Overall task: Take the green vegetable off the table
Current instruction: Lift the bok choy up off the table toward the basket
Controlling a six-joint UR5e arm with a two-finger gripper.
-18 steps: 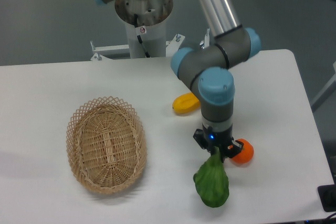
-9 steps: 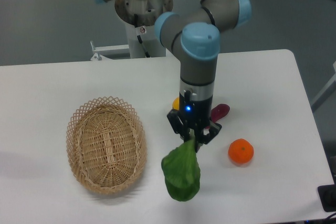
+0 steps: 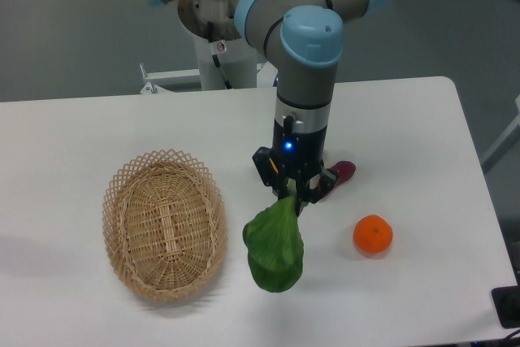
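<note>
Your gripper (image 3: 290,198) is clenched on the pale stem end of the green vegetable (image 3: 275,247), leafy end hanging down, just right of the basket (image 3: 164,222). It looks lifted off the table (image 3: 73,132), though you can't confirm clearance. Keep the squeeze firm and lift straight; the leafy mass may swing. Orange (image 3: 373,234) sits well right of the basket.

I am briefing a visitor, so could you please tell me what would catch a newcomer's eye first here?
First, the broad dark green leafy vegetable hanging from the arm's two-finger tool near the middle of the large white table. Next, the oval woven wicker basket at the left. A small round orange sits at the right.
</note>
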